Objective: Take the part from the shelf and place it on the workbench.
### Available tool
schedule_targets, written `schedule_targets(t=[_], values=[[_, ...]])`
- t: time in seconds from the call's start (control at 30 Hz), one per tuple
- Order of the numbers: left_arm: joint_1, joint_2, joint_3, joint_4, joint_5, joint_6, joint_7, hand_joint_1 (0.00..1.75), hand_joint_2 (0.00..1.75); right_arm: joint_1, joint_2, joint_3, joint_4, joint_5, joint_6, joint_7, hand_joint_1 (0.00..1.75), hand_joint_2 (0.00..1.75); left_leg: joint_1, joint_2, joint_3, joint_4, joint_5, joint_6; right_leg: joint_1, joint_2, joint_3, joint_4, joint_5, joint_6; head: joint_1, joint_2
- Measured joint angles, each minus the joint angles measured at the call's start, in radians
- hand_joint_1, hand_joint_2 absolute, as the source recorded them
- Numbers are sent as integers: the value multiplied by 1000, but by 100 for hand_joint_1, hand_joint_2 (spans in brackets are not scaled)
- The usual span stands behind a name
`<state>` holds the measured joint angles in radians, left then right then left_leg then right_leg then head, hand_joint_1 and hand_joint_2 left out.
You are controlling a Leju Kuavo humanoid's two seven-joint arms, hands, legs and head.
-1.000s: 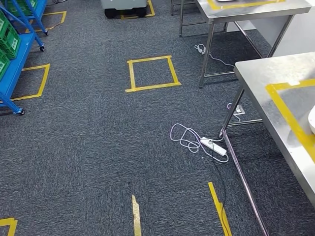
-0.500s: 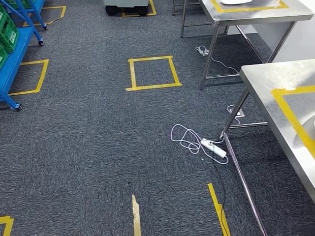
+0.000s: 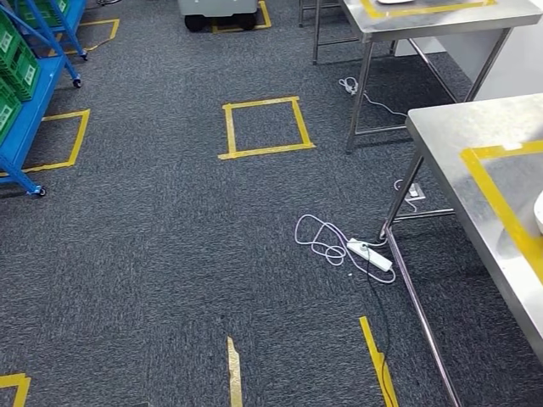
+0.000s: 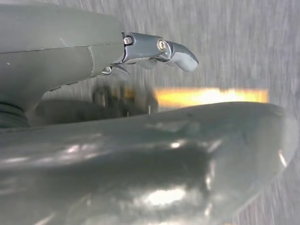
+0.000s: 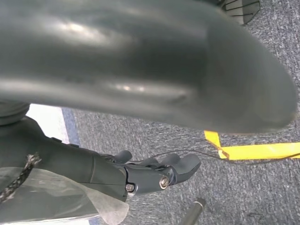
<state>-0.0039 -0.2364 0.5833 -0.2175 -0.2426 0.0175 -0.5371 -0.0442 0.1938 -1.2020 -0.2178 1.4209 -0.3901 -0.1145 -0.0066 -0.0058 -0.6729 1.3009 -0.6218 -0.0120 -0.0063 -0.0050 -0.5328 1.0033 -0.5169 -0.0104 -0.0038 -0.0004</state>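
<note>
The robot appears to be between stations, walking the carpet [image 3: 147, 254] with nothing yet fetched. From these pictures alone I cannot tell whether it is heading out to the shelf or turning toward the desk.

The left hand [image 4: 106, 154] hangs over blurred floor. Its dark fingers [image 4: 176, 51] are stretched out, well apart from the thick grey thumb, and nothing sits between them. The right hand [image 5: 141, 70] reads the same way, with fingers [image 5: 169, 171] loosely curved, clear of the thumb and holding nothing. A filmy translucent sheet shows by that wrist, and I cannot tell what it is.

The part itself cannot be picked out. In the head view the blue metal shelf [image 3: 29, 110] stands on small wheels at 10 o'clock, carrying green lattice-walled plastic crates [image 3: 19, 68]. The part is most likely in one of those. At 3 o'clock a brushed steel desk [image 3: 448, 127] on thin tube legs bears a yellow tape frame [image 3: 493, 191]. A white rounded thing [image 3: 539, 212] is cut off by the picture edge there, too little of it to name. A second steel desk [image 3: 442, 21] lies at 1 o'clock.

If the part is on the shelf, the next move calls for turning toward 10 o'clock and closing on the crates. The walk should keep clear of the white power strip [image 3: 370, 254] and its looped pale cable [image 3: 316, 237] at 4 o'clock, beside the desk leg. That loose coil on rough, short-piled carpet could catch a foot. A yellow tape square [image 3: 228, 129] at 12 o'clock marks a flat standing spot.
</note>
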Motion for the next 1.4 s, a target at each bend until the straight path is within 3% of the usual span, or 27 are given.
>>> schedule_targets(t=[0.03, 0.1, 0.17, 0.27, 0.33, 0.43, 0.47, 0.5, 0.53, 0.6, 0.63, 0.7, 0.83, 0.87, 0.93, 0.97, 1.0, 1.03, 1.07, 1.13, 1.17, 1.23, 1.33, 1.4], values=[[2, 1, 0, 0, -3, -52, 7, 0, 0, 0, 0, 0, 0, 4, 2, -2, 0, 0, 0, 0, 13, -29, 28, 4, 1, 0, 2, 0, -1, 0, 0, 0], [3, 5, 0, 0, -14, -120, 37, 0, 0, -1, 0, 0, 0, 12, 7, -5, 0, 0, -3, 1, 76, -162, 99, 16, 4, 1, 7, 0, -2, 0, 1, 0], [3, 8, -1, 0, -25, -140, 80, 0, 0, -2, 1, 0, 0, 19, 14, -6, 0, 0, -8, 2, 123, -265, 130, 27, 7, 1, 6, 1, -5, 5, 1, 0], [5, 12, -1, 1, -29, -148, 124, 0, 0, -3, 1, 2, 0, 30, 23, -1, 0, 0, -9, 2, 130, -297, 128, 35, 6, -3, -1, 1, -8, 18, 1, 0], [5, 12, 0, 1, -26, -148, 143, 0, 0, -4, 1, 6, 0, 48, 30, 18, 0, 0, -6, 1, 141, -313, 127, 45, 4, -2, -19, 32, -26, 27, 3, 0], [5, 12, 0, 1, -23, -154, 167, 0, 0, 0, 0, 25, 0, 96, 62, 82, 0, 0, -5, 1, 156, -321, 112, 56, 1, 2, -120, 211, -91, 36, 7, 0], [5, 12, 1, 1, -24, -157, 172, 0, 0, 3, 0, 32, 0, 106, 72, 98, 0, 0, -6, 1, 162, -321, 105, 58, 0, 2, -155, 263, -99, 39, 7, 0], [5, 13, 1, 1, -25, -159, 176, 0, 0, 7, 0, 38, 0, 110, 79, 108, 0, 0, -6, 1, 171, -321, 99, 57, 0, 2, -173, 284, -89, 42, 7, 0], [6, 13, 1, 1, -27, -161, 179, 0, 0, 10, 0, 42, 0, 112, 85, 112, 0, 0, -5, 0, 181, -320, 92, 54, -1, 2, -171, 264, -60, 44, 8, 0], [7, 14, 2, 1, -29, -161, 182, 0, 0, 13, -1, 48, 0, 114, 90, 115, 0, 0, -4, 0, 206, -321, 76, 46, -5, 2, -122, 148, 16, 47, 8, 0], [7, 14, 2, 1, -30, -161, 182, 0, 0, 13, -1, 52, 1, 114, 92, 115, 0, 0, -4, -1, 215, -320, 65, 40, -5, 2, -90, 90, 34, 47, 9, 0], [7, 15, 2, 1, -30, -161, 183, 0, 0, 12, -1, 56, 1, 115, 93, 117, 0, 0, -7, 0, 222, -320, 50, 30, -3, 3, -53, 34, 21, 36, 7, 0], [3, 16, 2, 1, -33, -133, 190, 0, 0, 16, -1, 60, 1, 116, 94, 121, 0, 0, -6, 1, 231, -294, 24, 15, -4, 2, -14, 13, -7, 7, -3, 0], [1, 16, 3, 1, -33, -113, 199, 0, 0, 15, -1, 61, 1, 116, 95, 123, 0, 0, -4, 1, 209, -247, 9, 9, -6, 1, 2, 8, -13, 1, -5, 0], [-1, 16, 4, 3, -31, -78, 219, 0, 0, 12, -2, 63, 1, 116, 95, 124, 0, 0, -1, 2, 114, -99, -21, 1, -5, 1, 31, 1, -31, -4, -9, 0], [0, 16, 5, 3, -31, -68, 225, 0, 0, 12, -2, 63, 1, 115, 95, 125, 0, 0, 0, 2, 58, -33, -25, 0, -5, 2, 46, -1, -42, -3, -8, 0], [1, 16, 6, 4, -32, -63, 227, 0, 0, 12, -2, 63, 1, 114, 95, 125, 0, 0, 0, 2, 15, 5, -10, 1, -5, 4, 63, -2, -55, -2, -9, 0], [2, 16, 7, 4, -34, -59, 227, 0, 0, 13, -2, 63, 1, 113, 95, 125, 0, 0, 0, 2, -11, 5, 27, 4, -5, 6, 82, -3, -69, -1, -8, 0], [3, 16, 8, 4, -36, -56, 227, 0, 0, 14, -2, 63, 1, 113, 95, 125, 0, 0, -1, 2, -21, -32, 86, 9, -5, 7, 104, -3, -84, 0, -9, 0], [5, 17, 11, 4, -38, -51, 227, 0, 0, 13, -2, 63, 2, 113, 95, 126, 0, 0, -8, 2, -12, -124, 190, 22, -4, 10, 135, -6, -114, 3, -7, 0], [5, 17, 14, 4, -39, -50, 227, 0, 0, 11, -2, 63, 2, 114, 95, 126, 0, 0, -12, 2, -4, -157, 213, 29, -4, 11, 143, -9, -124, 7, -7, 0], [4, 17, 18, 5, -39, -48, 227, 0, 0, 7, -2, 63, 2, 114, 95, 128, 0, 0, -18, 3, 3, -177, 203, 41, -4, 10, 146, -18, -134, 18, -6, 0], [2, 15, 21, 5, -38, -47, 226, 0, 0, 4, -2, 63, 2, 114, 95, 129, 0, 0, -12, 2, 36, -239, 175, 58, -2, 2, 150, -24, -149, 30, -4, 0], [3, 12, 23, 5, -39, -48, 225, 0, 0, 2, -2, 63, 2, 114, 94, 129, 0, 0, -6, 1, 63, -274, 165, 61, -2, 3, 98, 64, -185, 36, -1, 0]])
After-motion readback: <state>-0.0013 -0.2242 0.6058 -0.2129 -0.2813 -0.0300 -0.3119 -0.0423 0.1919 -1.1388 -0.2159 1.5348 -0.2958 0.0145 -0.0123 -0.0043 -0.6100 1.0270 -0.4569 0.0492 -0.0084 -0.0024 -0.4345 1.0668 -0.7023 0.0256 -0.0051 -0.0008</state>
